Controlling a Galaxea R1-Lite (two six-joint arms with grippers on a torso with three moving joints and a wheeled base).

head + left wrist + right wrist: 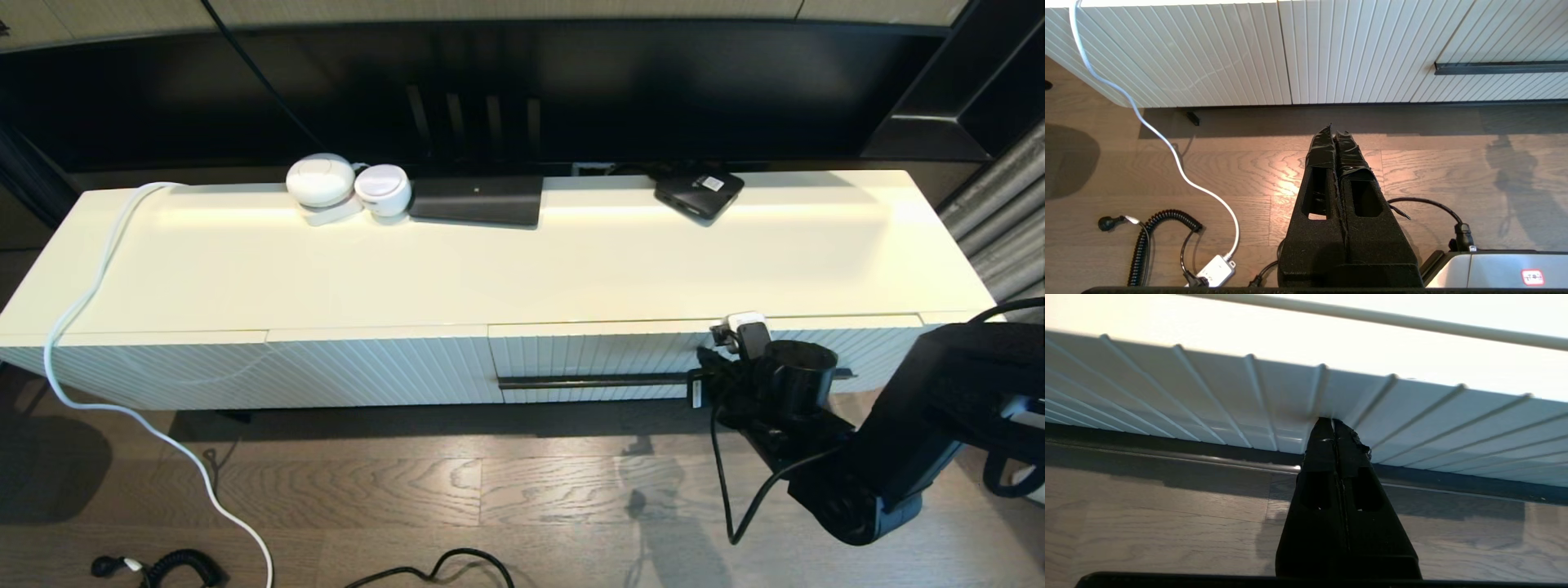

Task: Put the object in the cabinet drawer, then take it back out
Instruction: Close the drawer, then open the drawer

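The cabinet drawer (604, 351) is on the right half of the low white cabinet, pushed in flush, and its black bar handle (596, 381) runs across the front. My right gripper (704, 377) is at the handle's right part. It is shut and empty, and its tips (1333, 421) touch the ribbed drawer front (1216, 400). My left gripper (1333, 130) hangs shut and empty over the wooden floor, short of the drawer (1494, 32) and its handle (1500, 67). I cannot tell which thing here is the object.
On the cabinet top (571, 261) at the back are two white round devices (322, 180), a flat black box (478, 198) and a small labelled black box (698, 192). A white cable (82, 302) drops over the left end. Coiled black cable (1143, 245) lies on the floor.
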